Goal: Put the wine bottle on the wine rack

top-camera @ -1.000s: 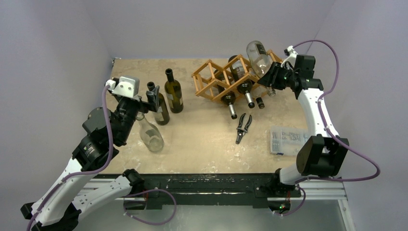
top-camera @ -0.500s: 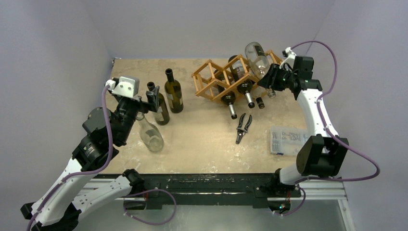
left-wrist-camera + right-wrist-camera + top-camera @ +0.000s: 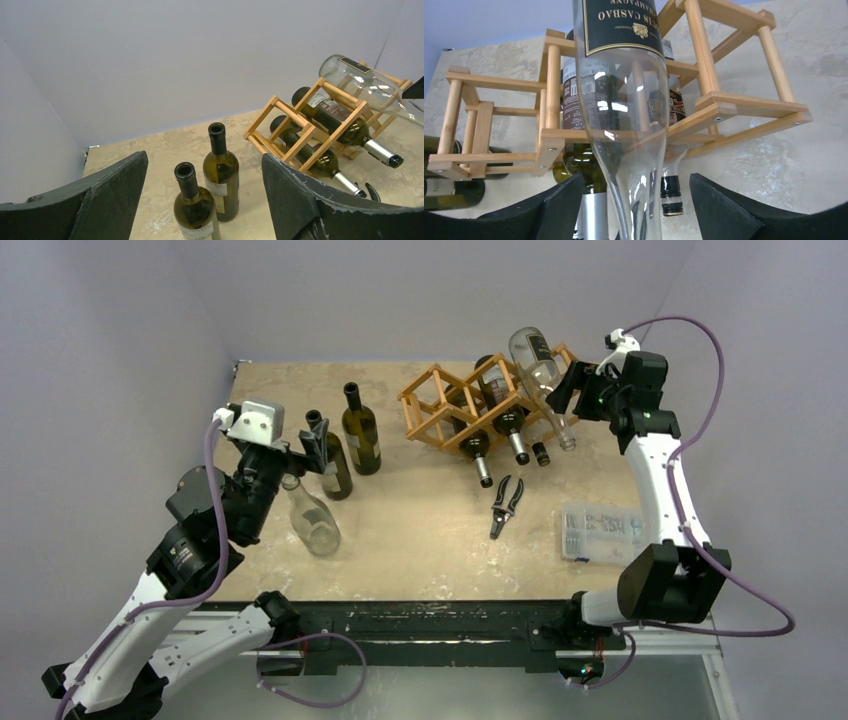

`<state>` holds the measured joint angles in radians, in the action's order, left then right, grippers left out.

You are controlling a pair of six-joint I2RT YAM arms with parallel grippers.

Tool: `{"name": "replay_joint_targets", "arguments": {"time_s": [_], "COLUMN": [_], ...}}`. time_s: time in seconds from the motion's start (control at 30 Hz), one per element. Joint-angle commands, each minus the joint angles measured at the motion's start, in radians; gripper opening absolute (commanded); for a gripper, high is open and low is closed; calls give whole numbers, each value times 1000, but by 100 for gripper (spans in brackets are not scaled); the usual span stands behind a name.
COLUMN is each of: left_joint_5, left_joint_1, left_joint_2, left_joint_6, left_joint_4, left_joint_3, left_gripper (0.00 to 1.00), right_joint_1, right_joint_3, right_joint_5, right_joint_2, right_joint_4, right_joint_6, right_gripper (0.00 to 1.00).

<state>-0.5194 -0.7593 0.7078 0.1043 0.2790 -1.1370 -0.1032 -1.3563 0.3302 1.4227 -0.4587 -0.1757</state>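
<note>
**Right pincer has let go: the clear bottle now lies on the rack by itself**

Compared with a second ago, your right pincer (image 3: pixel 568 398) has backed off to the right of the clear wine bottle (image 3: pixel 540 365) and no longer closes on its neck. In the right wrist view the two fingers stand wide apart. The glass neck runs down between them with a gap on either side, so nothing is gripped.

The bottle itself has hardly moved. It lies in the top right notch of the wine rack (image 3: pixel 440 405), with its base toward the far wall. Its neck slopes down toward the near side, past the rack's front bars. Dark bottles (image 3: pixel 490 390) fill the cells below and to its left.

Your left pincer (image 3: pixel 305 452) is also wide and empty. It hovers at the left of the counter (image 3: pixel 420 540) above the two upright green bottles (image 3: pixel 360 430), close to where it was, with another clear bottle (image 3: pixel 315 520) just near of it.

This placement looks finished, since the bottle is carried by the wood alone. The neck-down slope is the thing to watch. If the right fingers brush the neck, the bottle could slip forward, so a straight retreat looks safest. The bottles still standing on the left suggest more work there.
</note>
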Motion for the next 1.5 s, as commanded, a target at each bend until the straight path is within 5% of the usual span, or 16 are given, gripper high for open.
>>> {"name": "replay_joint_targets", "arguments": {"time_s": [0.0,0.37,0.8,1.17,1.47], "left_joint_5": [10,4,-37,-59,-68], "left_joint_1": [5,5,6,5,6], "left_joint_2": [-8,-23,-67,-86,-96], "left_joint_6": [-18,-15,4,12,21], "left_joint_4": [-9,-8,-22,-34,-44], "left_joint_3": [-38,-43,-29,-22,-17], "left_gripper": [84,84,84,84,84], "right_joint_1": [5,90,580,1041,1208], "right_joint_3": [-40,-87,14,56,-61], "right_joint_5": [-73,-182,-157,-224,-280], "right_joint_2": [-68,-154,-181,36,263], "right_joint_4": [54,63,368,728,860], "right_joint_6": [6,-57,-143,-114,-162], "right_gripper": [82,85,86,86,88]}}
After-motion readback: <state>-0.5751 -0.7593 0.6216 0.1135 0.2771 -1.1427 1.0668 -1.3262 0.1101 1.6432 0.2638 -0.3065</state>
